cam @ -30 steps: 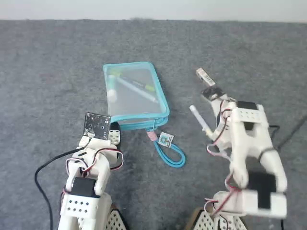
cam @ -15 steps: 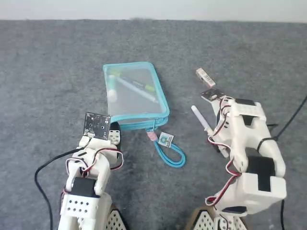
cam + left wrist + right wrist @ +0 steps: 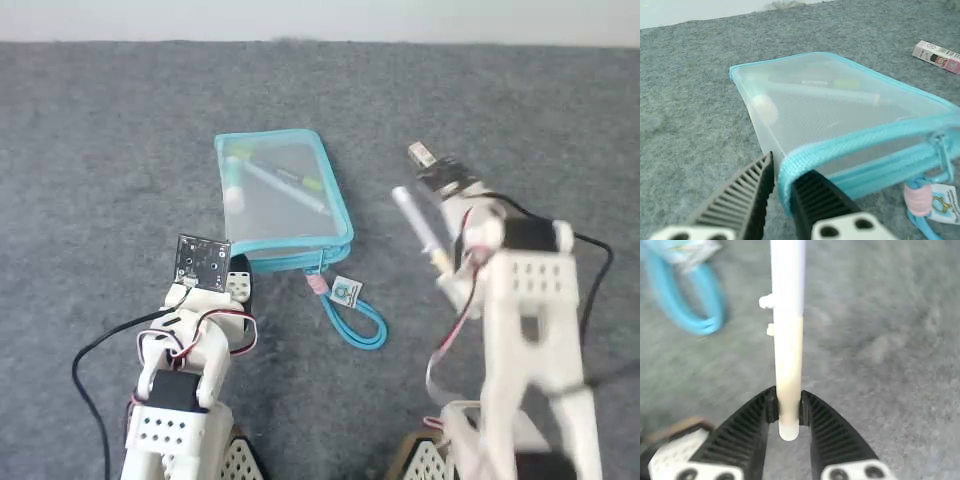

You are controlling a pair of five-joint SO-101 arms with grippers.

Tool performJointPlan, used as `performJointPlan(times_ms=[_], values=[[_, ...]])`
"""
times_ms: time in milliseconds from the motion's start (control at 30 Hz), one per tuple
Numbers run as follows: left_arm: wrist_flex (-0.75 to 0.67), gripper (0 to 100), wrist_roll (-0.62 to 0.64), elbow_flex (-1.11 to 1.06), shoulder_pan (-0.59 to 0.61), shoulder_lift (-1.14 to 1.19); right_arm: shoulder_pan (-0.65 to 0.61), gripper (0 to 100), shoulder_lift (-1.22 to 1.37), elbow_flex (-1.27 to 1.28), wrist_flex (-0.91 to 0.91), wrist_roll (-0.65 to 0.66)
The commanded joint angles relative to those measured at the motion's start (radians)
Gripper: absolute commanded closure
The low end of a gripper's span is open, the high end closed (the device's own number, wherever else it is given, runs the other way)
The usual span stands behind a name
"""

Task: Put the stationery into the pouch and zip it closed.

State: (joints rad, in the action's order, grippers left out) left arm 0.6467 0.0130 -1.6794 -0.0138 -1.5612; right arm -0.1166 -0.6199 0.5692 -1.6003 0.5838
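Pinching the pouch (image 3: 840,115) by its near teal edge in the left gripper (image 3: 782,172) (jaws narrow). Clamping a white pen (image 3: 787,315) by one end in the right gripper (image 3: 788,400), over open carpet (image 3: 540,110) right of the pouch, apart from its edge.

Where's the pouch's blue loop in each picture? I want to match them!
High view: the blue loop lies on the carpet by the pouch's zip end, between the arms.
Left wrist view: the loop pokes out past the pink charm at the pouch's zip end.
Right wrist view: the loop lies on the carpet beside the white pen.
Shared landmark: the small white tag next to the loop.
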Motion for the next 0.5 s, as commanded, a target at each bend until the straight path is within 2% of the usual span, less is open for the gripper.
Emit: performJointPlan(times_ms=[0,67,167,467], values=[[-0.025,99,-0.002,0.008,0.006,-0.006,-0.268,99.1,-0.193,-0.066,-0.179,-0.008],[-0.025,99,-0.002,0.007,0.006,-0.006,-0.39,99.1,-0.205,-0.063,-0.2,-0.02],[-0.026,99,-0.002,-0.001,0.006,-0.006,-0.458,99.1,-0.143,-0.06,-0.193,-0.046],[-0.026,99,-0.002,-0.001,0.006,-0.006,-0.476,99.1,0.213,-0.216,-0.188,-0.143]])
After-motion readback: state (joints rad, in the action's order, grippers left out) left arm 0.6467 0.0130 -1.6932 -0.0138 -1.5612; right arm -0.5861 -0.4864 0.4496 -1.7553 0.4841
